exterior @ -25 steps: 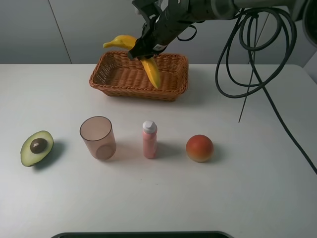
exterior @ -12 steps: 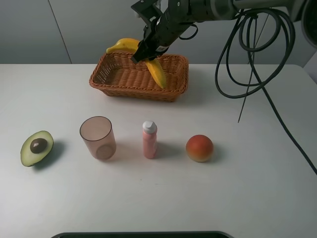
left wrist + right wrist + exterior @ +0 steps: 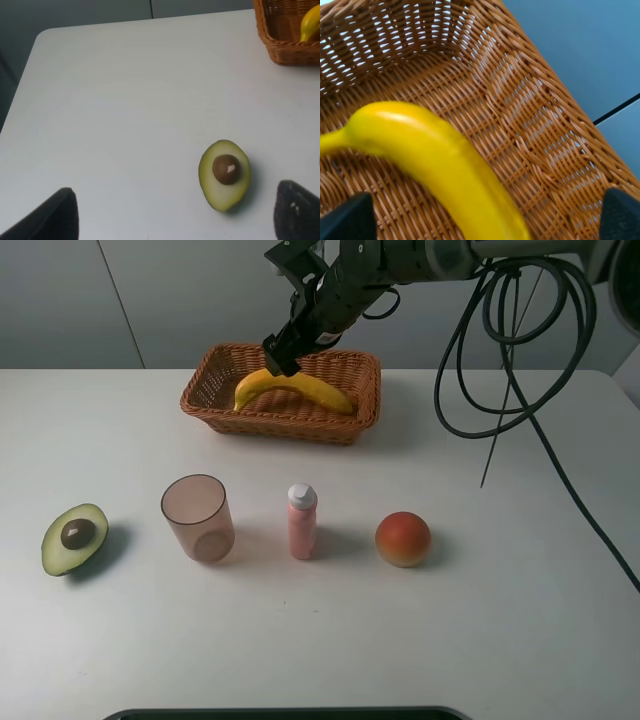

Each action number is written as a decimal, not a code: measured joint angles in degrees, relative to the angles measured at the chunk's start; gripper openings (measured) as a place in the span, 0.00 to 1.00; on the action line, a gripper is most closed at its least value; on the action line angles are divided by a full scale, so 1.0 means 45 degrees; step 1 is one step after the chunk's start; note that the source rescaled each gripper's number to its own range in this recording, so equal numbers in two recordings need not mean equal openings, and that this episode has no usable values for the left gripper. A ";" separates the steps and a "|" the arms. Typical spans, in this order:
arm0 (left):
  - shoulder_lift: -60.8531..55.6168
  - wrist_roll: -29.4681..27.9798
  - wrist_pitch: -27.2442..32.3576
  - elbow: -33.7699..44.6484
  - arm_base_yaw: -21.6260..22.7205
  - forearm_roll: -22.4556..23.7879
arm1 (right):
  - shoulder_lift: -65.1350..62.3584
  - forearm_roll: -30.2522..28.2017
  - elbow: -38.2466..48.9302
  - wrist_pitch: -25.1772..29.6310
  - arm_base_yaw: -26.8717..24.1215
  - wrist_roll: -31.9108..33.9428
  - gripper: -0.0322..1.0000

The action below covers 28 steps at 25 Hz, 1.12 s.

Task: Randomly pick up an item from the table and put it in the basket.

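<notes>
The yellow banana (image 3: 295,388) lies on its side in the brown wicker basket (image 3: 280,425) at the back of the white table (image 3: 500,620). My right gripper (image 3: 284,345) hangs just above the banana, open and empty. In the right wrist view the banana (image 3: 445,165) lies free on the basket's weave (image 3: 520,125), between my spread right gripper (image 3: 482,220). My left gripper (image 3: 175,215) is open and empty over the table's left side, near the halved avocado (image 3: 225,175). A corner of the basket (image 3: 287,50) and the banana's tip (image 3: 311,22) show in the left wrist view.
In a row on the table's near half stand the avocado half (image 3: 73,537), a translucent pinkish cup (image 3: 198,517), a small pink bottle (image 3: 302,521) and a round red-orange fruit (image 3: 403,539). Black cables (image 3: 500,360) hang at the right.
The banana was held tilted above the basket by my right gripper. It has been let go and now lies flat in the basket. The gripper is open above it.
</notes>
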 joint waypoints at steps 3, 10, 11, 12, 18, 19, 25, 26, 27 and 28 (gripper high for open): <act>0.0000 0.0000 0.0000 0.0000 0.0000 0.0000 | 0.0000 0.0000 0.0000 0.0000 0.0000 0.0000 1.00; 0.0000 0.0000 0.0000 0.0000 0.0000 0.0000 | 0.0000 0.0000 0.0000 0.0146 0.0000 0.0000 1.00; 0.0000 0.0000 0.0000 0.0000 0.0000 0.0000 | -0.0024 -0.0017 0.0000 0.0310 0.0000 0.0000 1.00; 0.0000 0.0000 0.0000 0.0000 0.0000 0.0000 | -0.0101 -0.0116 0.0000 0.0510 0.0000 0.0000 1.00; 0.0000 0.0000 0.0000 0.0000 0.0000 0.0000 | -0.2082 -0.1117 0.0000 0.2148 -0.0418 0.0532 1.00; 0.0000 0.0000 0.0000 0.0000 0.0000 0.0000 | -0.2618 -0.1153 0.0000 0.2576 -0.0673 0.0633 1.00; 0.0000 0.0000 0.0000 0.0000 0.0000 0.0000 | -0.5408 -0.1572 0.0000 0.5763 -0.3033 0.1033 1.00; 0.0000 0.0000 0.0000 0.0000 0.0000 0.0000 | -0.5810 -0.1572 0.0000 0.6450 -0.3632 0.1134 1.00; 0.0000 0.0000 0.0000 0.0000 0.0000 0.0000 | -0.6186 -0.1679 0.0000 0.7157 -0.4140 0.1218 1.00; 0.0000 0.0000 0.0000 0.0000 0.0000 0.0000 | -0.6563 -0.1705 0.0000 0.7758 -0.4758 0.1241 1.00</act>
